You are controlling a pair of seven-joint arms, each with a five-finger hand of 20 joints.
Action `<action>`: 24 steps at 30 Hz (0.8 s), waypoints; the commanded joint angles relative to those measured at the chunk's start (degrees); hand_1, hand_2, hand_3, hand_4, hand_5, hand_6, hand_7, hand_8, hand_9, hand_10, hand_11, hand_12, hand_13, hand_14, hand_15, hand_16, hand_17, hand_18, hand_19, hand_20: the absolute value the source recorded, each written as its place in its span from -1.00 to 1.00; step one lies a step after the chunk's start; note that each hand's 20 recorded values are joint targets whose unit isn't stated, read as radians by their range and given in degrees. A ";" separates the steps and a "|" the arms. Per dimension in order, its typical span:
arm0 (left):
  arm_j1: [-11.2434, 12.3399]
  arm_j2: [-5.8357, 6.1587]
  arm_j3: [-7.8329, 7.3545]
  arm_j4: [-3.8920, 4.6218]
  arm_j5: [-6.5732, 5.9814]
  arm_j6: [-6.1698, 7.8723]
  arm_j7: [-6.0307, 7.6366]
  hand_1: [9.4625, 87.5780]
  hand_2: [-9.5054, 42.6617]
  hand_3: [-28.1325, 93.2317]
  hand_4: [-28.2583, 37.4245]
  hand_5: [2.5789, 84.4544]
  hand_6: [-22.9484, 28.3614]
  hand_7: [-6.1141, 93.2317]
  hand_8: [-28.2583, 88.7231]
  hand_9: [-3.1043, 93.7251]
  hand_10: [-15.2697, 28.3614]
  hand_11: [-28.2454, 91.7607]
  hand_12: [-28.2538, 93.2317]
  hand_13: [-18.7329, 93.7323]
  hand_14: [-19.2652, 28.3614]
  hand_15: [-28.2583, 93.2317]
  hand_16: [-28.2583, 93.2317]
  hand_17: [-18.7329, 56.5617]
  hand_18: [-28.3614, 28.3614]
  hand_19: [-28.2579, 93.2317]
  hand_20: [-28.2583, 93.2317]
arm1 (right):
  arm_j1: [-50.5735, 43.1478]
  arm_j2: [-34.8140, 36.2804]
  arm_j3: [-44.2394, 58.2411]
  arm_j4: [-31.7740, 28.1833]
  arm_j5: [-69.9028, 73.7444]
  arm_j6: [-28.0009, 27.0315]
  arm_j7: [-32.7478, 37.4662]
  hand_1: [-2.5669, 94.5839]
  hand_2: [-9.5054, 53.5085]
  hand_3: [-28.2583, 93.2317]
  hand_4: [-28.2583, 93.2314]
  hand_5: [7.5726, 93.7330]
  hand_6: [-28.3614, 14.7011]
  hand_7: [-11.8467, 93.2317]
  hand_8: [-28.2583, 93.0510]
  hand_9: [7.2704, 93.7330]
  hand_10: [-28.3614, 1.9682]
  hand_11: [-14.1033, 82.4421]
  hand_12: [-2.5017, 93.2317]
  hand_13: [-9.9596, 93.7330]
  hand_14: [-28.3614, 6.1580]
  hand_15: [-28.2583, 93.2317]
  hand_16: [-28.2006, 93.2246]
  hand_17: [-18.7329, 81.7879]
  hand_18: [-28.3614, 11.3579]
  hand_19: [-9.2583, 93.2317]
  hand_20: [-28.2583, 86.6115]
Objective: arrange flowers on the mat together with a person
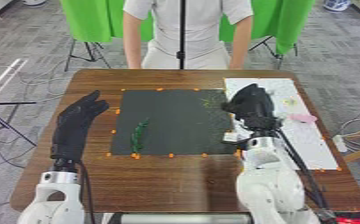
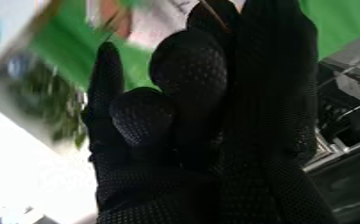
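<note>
Right hand (image 1: 254, 103), fingers curled, is pinching the wispy sprig (image 1: 214, 103) over the dark mat (image 1: 172, 122)'s right side; left hand (image 1: 73, 119) is hanging open beyond its left edge.

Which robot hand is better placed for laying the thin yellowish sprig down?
Probably right: the right robot hand seems to hold this sprig over the mat; the left robot hand is empty, left of the mat.

A dark mat (image 1: 171, 122) lies on the brown table (image 1: 172, 190). A white sheet (image 1: 315, 147) lies to its right.
</note>
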 commanded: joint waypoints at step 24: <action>3.31 0.99 0.21 -1.55 0.09 1.68 -1.36 -0.59 -0.83 0.55 -0.74 0.12 0.08 -0.64 -0.60 0.03 0.32 -0.23 -0.27 -0.05 0.59 -0.19 -0.46 -0.50 0.55 -0.33 -0.21 | 6.50 -6.25 -12.50 16.06 10.91 -4.80 2.01 0.87 -1.00 -1.00 0.16 0.89 0.37 -0.33 -0.36 0.93 0.26 0.21 -0.31 0.54 -0.19 0.71 0.14 -0.04 -0.56 0.32 0.29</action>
